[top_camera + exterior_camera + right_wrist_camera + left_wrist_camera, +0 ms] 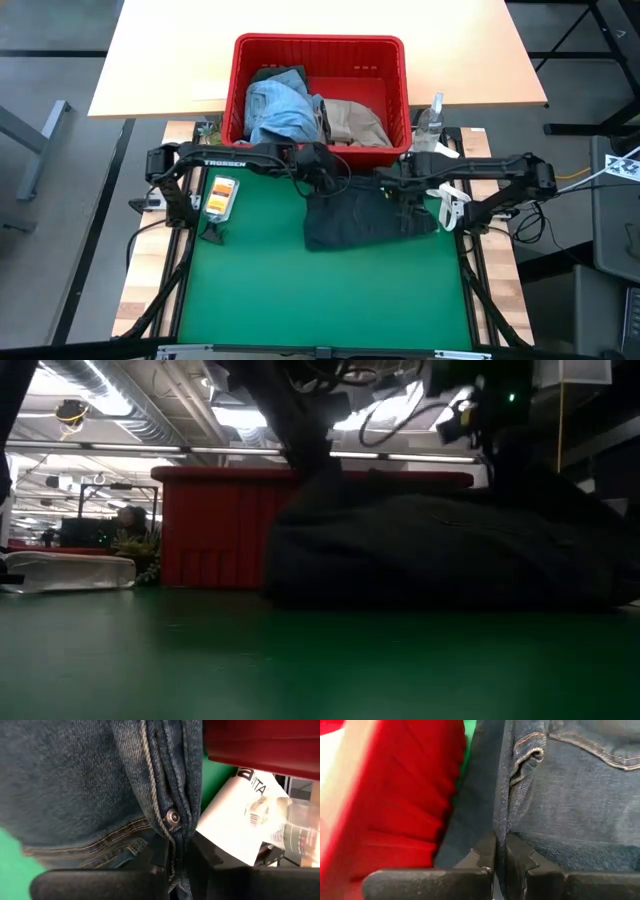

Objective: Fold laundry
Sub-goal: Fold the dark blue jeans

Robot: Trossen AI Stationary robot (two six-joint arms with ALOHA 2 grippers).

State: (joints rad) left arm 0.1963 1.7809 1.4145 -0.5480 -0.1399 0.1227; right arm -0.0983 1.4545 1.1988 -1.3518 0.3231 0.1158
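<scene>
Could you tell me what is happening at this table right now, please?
Both arms are working on the dark navy jeans, which lie bunched on the green mat in front of the red basket. The left pincer and the right pincer are each shut on the denim. Light blue denim and a beige khaki piece are in the basket.

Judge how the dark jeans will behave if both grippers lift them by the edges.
The dark jeans lie crumpled, so they would probably droop between the left gripper and right gripper. Thick seams suggest some weight. Coarse denim probably won't slip.
</scene>
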